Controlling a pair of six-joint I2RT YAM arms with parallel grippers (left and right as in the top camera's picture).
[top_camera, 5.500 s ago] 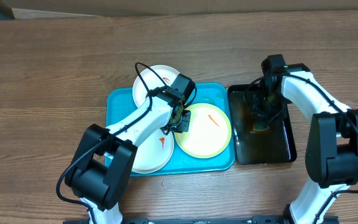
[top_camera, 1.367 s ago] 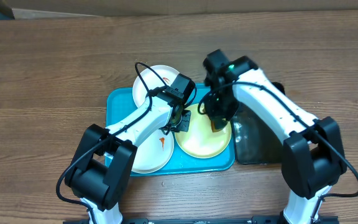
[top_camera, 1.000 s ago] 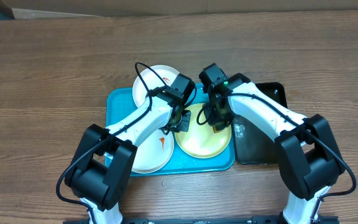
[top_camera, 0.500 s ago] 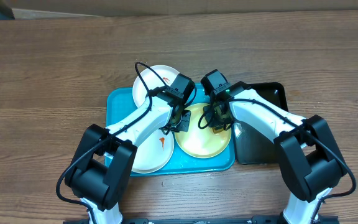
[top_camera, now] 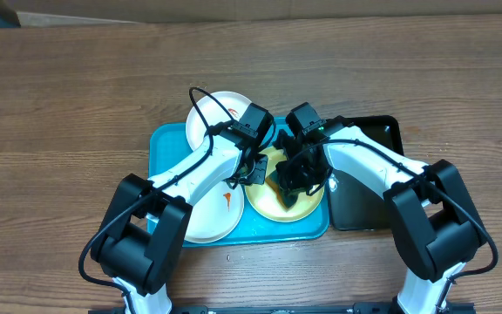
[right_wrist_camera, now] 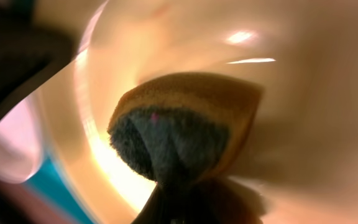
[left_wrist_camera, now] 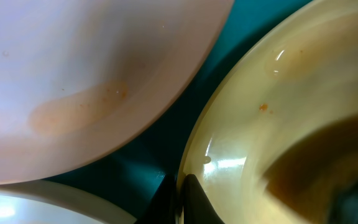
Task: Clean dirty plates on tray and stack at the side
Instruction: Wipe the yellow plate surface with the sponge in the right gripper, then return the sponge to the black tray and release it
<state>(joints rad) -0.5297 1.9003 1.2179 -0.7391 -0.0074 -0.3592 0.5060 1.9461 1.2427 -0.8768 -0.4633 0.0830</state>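
The pale yellow-green plate lies at the right end of the turquoise tray. My left gripper is shut on this plate's left rim; in the left wrist view the gripper pinches the rim of the plate. My right gripper is shut on a yellow sponge with a dark scrub face and presses it on the plate; the sponge shows against the plate in the right wrist view. One white plate overhangs the tray's far edge, with a red-orange smear. Another white plate lies front left, also smeared.
A black tray stands right of the turquoise tray, partly under my right arm. The brown wooden table extends all round. In the left wrist view, a white plate overlaps above the teal tray floor.
My right gripper has carried the sponge from the black tray onto the yellow-green plate and moved it down and left across it. The plate's red smear no longer shows. My left arm stayed still.
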